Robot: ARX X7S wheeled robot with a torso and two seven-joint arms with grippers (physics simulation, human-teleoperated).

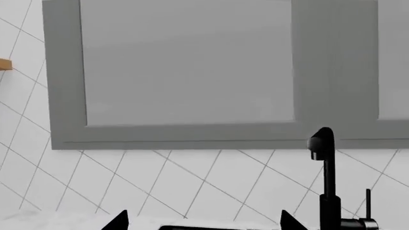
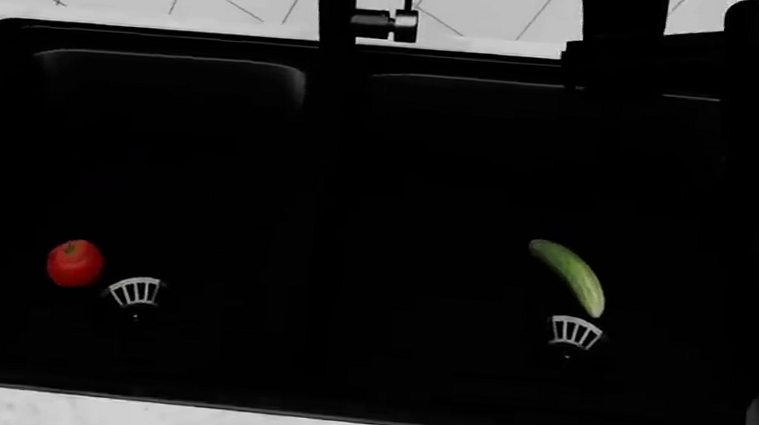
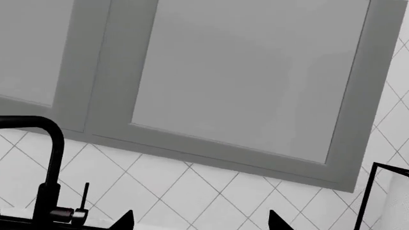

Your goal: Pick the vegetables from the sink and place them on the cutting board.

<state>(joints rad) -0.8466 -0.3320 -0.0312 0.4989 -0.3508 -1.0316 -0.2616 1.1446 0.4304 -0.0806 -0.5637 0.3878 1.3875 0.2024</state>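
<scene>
Before me lies the sink [image 2: 363, 61], a wide black double basin that fills nearly all of my head view. Its dividing wall runs down the middle, and the black faucet [image 2: 337, 9] rises from the back rim above that wall. Behind it is a wall of white tiles [image 1: 191, 182] set diagonally, and above the tiles hang grey cabinet doors [image 1: 185, 67], which both of my wrist cameras look up at.

In the right basin lies the cucumber [image 2: 570, 275], long and green, slanting across the floor with its near end just above the silver drain strainer [image 2: 575, 332]. In the left basin the tomato [image 2: 75, 262], round and red, sits on the floor just beside the other strainer [image 2: 134, 293], on its left. The two vegetables are well apart, one to each basin. The cutting board shows in none of my views.

My left end effector [image 1: 204, 221] shows only its two dark fingertips, spread wide apart with nothing between them. My right end effector [image 3: 201, 220] is likewise parted, its tips wide and gripping nothing. Both point toward the tiled wall, above the sink's back edge.
</scene>
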